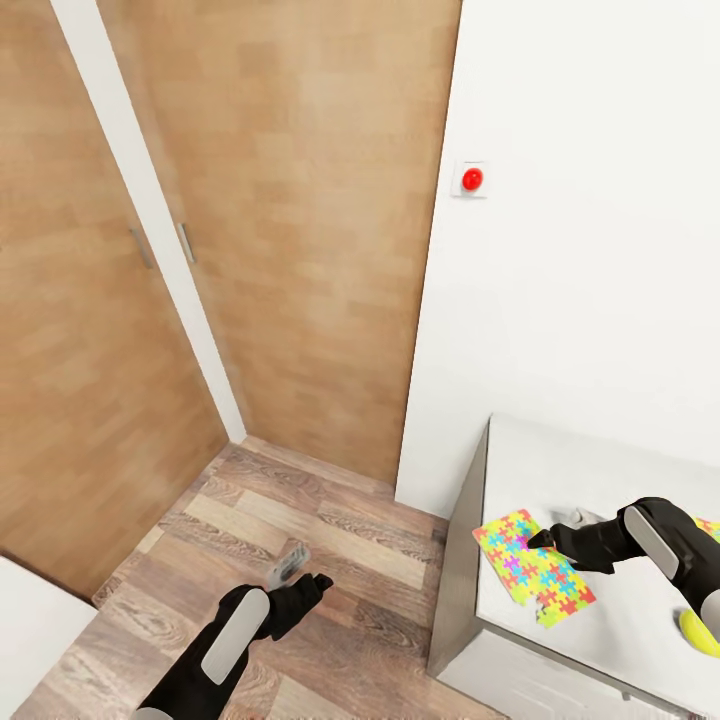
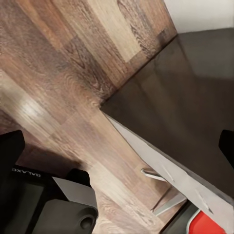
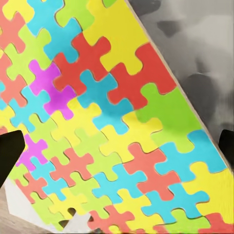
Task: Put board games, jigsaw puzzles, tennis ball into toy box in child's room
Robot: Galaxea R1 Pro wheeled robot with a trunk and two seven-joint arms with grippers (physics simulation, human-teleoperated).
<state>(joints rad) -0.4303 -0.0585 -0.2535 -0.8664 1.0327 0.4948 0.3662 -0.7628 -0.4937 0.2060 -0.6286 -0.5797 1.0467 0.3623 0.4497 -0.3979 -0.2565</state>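
A colourful jigsaw puzzle point(image 1: 533, 572) point(image 3: 122, 122) lies flat near the left end of the pale grey table point(image 1: 560, 460). My right gripper point(image 1: 548, 541) point(image 3: 117, 146) hovers just over it, open, with a dark fingertip at either side of the right wrist view and nothing between them. A sliver of a second colourful puzzle point(image 1: 711, 527) peeks out behind my right arm. A yellow tennis ball point(image 1: 699, 632) sits at the right edge, partly hidden by the arm. My left gripper point(image 1: 308, 584) point(image 2: 117, 146) hangs open and empty over the wood floor. The toy box, the board games and the bed are out of view.
Wooden wardrobe doors point(image 1: 300, 220) fill the left and middle. A white wall with a red button point(image 1: 472, 179) rises behind the table. The table's dark grey side panel point(image 1: 460, 560) point(image 2: 185, 107) stands between my arms. Wood-plank floor point(image 1: 330, 540) lies below the left arm.
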